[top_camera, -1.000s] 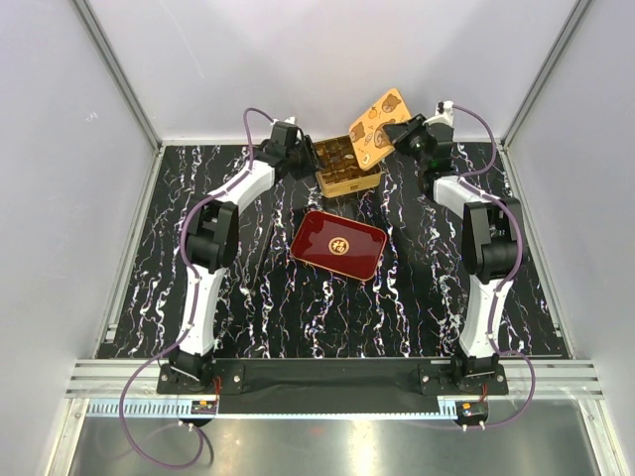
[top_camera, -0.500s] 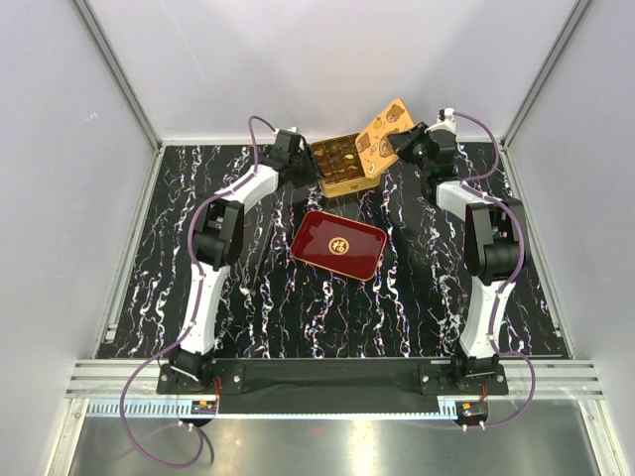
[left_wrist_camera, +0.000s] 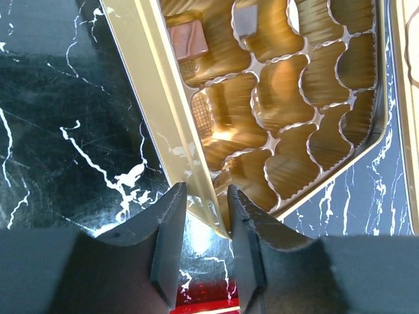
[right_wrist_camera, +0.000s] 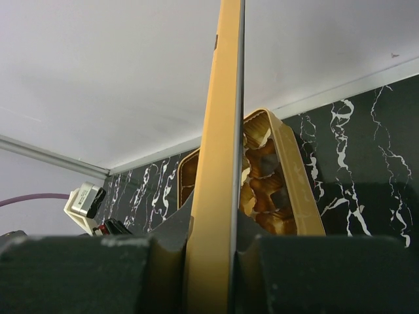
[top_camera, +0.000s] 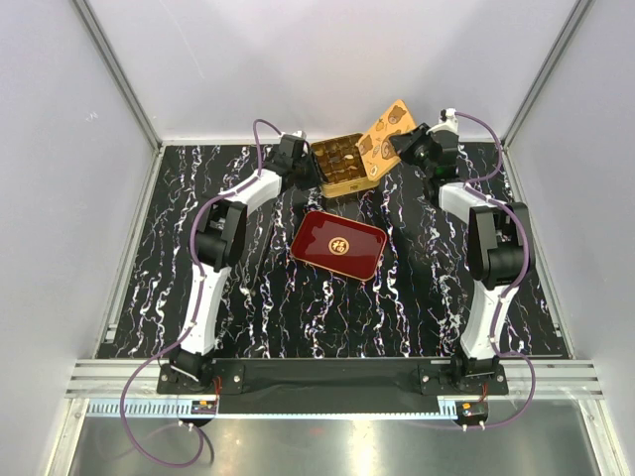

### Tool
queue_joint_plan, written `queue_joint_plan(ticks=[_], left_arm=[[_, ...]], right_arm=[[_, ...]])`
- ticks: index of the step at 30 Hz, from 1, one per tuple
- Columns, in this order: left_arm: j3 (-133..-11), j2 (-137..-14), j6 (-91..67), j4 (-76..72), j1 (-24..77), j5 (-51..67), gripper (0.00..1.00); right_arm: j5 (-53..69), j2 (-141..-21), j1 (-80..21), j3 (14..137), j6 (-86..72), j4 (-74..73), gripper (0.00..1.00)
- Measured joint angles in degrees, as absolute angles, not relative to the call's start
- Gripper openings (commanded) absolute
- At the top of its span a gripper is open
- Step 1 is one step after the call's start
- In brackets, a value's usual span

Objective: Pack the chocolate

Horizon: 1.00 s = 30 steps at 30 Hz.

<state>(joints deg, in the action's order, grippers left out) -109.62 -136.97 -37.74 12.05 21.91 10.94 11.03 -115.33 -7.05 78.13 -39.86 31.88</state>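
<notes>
**Both grippers hold the tin**

The left gripper is pinched on the tin at a corner of its rim, one finger outside the wall and one inside. The right gripper is clamped on the lid, which is held tilted in the air at the tin's right side. The chocolate is in the tin: a tan square piece and a dark one sit in neighbouring cells. From above, some pale pieces show there, too small to count. The tin sits at the far side of the table. The red tray lies nearer the bases, apart from the tin
</notes>
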Motion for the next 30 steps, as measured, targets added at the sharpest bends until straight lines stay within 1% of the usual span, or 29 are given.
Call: queue_joint_plan(ticks=[5, 14, 16, 18, 19, 20, 25, 30], left_arm=[[-106.34, -134.91, -37.52, 11.16, 22.04, 11.16, 0.32], [-100.09, -130.89, -37.45, 10.02, 22.35, 11.31, 0.33], [-99.13, -130.19, -37.47, 10.0, 22.57, 11.35, 0.38], [-98.35, -129.58, -37.45, 10.2, 22.72, 11.68, 0.49], [-98.17, -129.34, -37.65, 10.46, 22.79, 11.81, 0.57], [-98.17, -129.14, -37.67, 10.79, 22.76, 11.86, 0.59], [-98.32, -127.37, -39.92, 11.11, 21.91, 14.06, 0.62], [-98.59, -124.03, -42.15, 10.13, 17.23, 17.28, 0.66]], right_arm=[[11.03, -113.14, -7.05, 76.86, -39.57, 31.35, 0.0], [11.73, -110.08, -7.05, 74.85, -41.76, 31.92, 0.0], [11.99, -110.08, -7.05, 74.26, -43.66, 32.62, 0.0], [12.19, -110.19, -7.09, 73.56, -45.98, 33.71, 0.0], [12.25, -110.39, -7.14, 73.45, -46.96, 34.35, 0.0], [12.27, -110.76, -7.27, 73.45, -48.31, 35.31, 0.0], [11.46, -114.85, -8.78, 74.81, -53.49, 40.18, 0.0], [11.38, -121.78, -11.75, 78.78, -58.3, 42.74, 0.0]])
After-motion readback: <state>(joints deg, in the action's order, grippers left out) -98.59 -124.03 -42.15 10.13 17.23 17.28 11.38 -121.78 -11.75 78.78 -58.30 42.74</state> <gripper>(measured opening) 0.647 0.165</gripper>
